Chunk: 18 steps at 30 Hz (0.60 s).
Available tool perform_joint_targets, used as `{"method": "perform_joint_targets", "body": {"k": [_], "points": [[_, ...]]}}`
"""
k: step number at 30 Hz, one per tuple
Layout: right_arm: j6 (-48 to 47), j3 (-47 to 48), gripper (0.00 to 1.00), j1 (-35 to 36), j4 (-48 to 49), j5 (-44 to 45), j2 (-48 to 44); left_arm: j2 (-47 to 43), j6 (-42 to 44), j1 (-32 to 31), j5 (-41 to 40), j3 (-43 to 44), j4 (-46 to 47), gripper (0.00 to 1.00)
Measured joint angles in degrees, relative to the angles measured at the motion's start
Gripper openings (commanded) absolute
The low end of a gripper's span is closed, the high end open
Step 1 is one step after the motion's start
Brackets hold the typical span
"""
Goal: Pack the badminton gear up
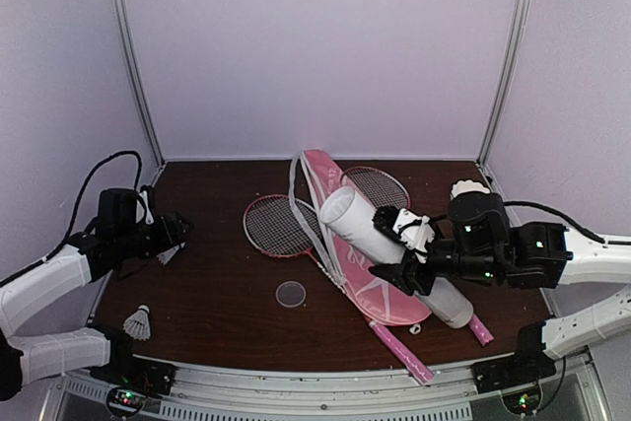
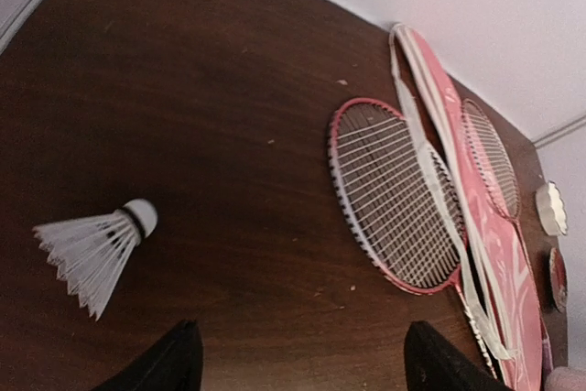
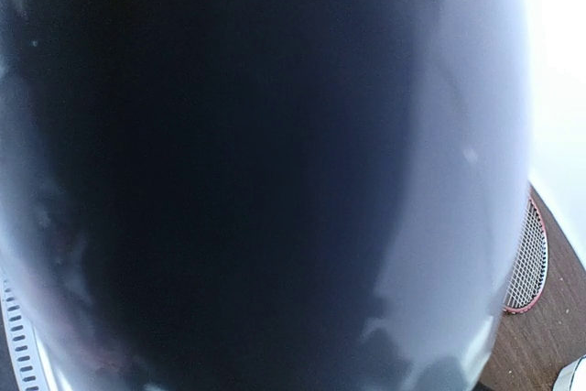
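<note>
- Top view: a dark brown wooden tabletop [image 1: 217, 288] sits inside pale lilac walls [image 1: 315, 46] with metal corner posts [image 1: 133, 56].
- A pink racquet-shaped cover with white stripes [image 1: 317, 179] lies diagonally from rear centre toward the near right.
- One red-framed racquet with a pink handle [image 1: 281, 226] has its head just left of the cover. The second racquet [image 1: 377, 184] shows its head at the cover's rear right.
- A long white tube [image 1: 360, 226] slants over the cover, its open end toward the rear left. The right hand [image 1: 402, 251] is clasped round its middle.
- One white feather shuttlecock [image 1: 169, 255] lies just beside the left hand [image 1: 175, 232]. A second shuttlecock [image 1: 138, 323] sits at the near left, and a third shuttlecock [image 1: 471, 188] is by the right arm.
- A small round dish [image 1: 291, 293] rests near the first racquet's shaft.
- Left wrist view: the left hand [image 2: 302, 368] hovers with its fingertips [image 2: 174, 363] spread wide, nothing between them but bare tabletop [image 2: 211, 89].
- The white feather shuttlecock [image 2: 92, 254] lies on its side. Farther off lie the racquet [image 2: 394, 199], the cover [image 2: 476, 226] and the second racquet [image 2: 490, 157].
- Right wrist view: the tube [image 3: 275, 171] fills nearly everything, dark and blurred. The fingers cannot be made out here. At the right edge there are racquet strings [image 3: 526, 263] and a sliver of tabletop [image 3: 545, 354].
</note>
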Motion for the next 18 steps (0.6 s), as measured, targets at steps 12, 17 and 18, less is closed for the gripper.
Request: {"method": "perform_joint_targets", "body": {"k": [12, 17, 18], "points": [[0.3, 0.0, 0.38, 0.0, 0.0, 0.0, 0.0, -1.4, -12.3, 4.7, -13.5, -7.5, 0.5, 0.72], [0.3, 0.0, 0.38, 0.0, -0.2, 0.0, 0.0, 4.6, -13.1, 6.4, -14.3, -7.5, 3.6, 0.66], [0.3, 0.0, 0.39, 0.0, -0.2, 0.0, 0.0, 5.9, -13.2, 6.6, -14.3, -7.5, 4.3, 0.66]]}}
